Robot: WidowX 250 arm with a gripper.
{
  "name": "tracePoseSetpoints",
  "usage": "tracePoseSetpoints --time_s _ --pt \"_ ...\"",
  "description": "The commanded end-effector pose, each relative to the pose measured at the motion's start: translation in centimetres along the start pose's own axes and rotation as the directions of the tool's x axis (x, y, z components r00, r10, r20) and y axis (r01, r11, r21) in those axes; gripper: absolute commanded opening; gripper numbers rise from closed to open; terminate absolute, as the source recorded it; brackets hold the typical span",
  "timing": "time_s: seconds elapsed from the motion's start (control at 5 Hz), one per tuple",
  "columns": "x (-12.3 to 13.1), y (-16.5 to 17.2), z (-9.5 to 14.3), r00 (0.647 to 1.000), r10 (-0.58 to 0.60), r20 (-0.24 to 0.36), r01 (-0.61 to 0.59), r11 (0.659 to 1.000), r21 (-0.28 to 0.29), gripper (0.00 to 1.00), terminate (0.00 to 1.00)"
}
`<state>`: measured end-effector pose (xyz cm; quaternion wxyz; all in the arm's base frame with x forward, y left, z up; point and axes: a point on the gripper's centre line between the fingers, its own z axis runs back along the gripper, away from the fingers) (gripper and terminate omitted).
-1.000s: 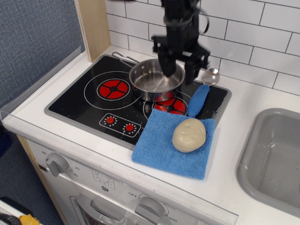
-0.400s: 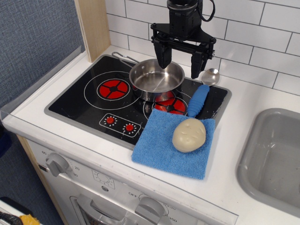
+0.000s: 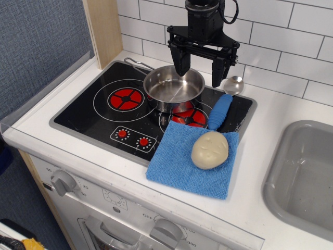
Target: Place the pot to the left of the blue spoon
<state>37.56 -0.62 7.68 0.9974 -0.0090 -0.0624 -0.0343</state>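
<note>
Stovetop [image 3: 88, 112], black glass with a grey rim and red burner rings, is my landmark here. Small shiny stainless-steel pot [image 3: 173, 89] sits on it, between the left red burner [image 3: 125, 97] and the right red burner [image 3: 189, 115], overlapping the back edge of the right one. Its thin wire-loop handle [image 3: 136, 63] points toward the stovetop's back left corner.

Blue spoon [image 3: 223, 103] with thick ribbed bright-blue handle and silver metal bowl lies along the stovetop's right side, bowl at the back right corner, handle running forward. Pot is just beside the spoon, on its left, a narrow gap between them as far as I can see.

My black gripper [image 3: 202, 66] hangs above the back of the stovetop, over the pot's rear rim. Jaws spread wide, nothing between them, released. One finger [image 3: 182, 61] is over the pot's back edge, the other above the gap between pot and spoon bowl. I can't tell whether the finger touches the rim.

Blue square cloth [image 3: 182, 161] lies at the stovetop's front right corner, partly over its rim and partly on the white counter [image 3: 270, 114]. Beige rounded lump [image 3: 209, 150] sits on the cloth, near the tip of the spoon handle. Grey sink basin [image 3: 304, 172] is well right of the stovetop.
</note>
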Motion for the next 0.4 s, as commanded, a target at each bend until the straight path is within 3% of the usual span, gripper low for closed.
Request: tracePoseSetpoints --time_s 0.0,0.2 --pt "0.58 -0.99 2.21 0.998 -0.016 0.062 0.015 1.0 0.006 1.0 0.0" --pt "0.58 -0.99 2.21 0.998 -0.016 0.062 0.015 1.0 0.006 1.0 1.0"
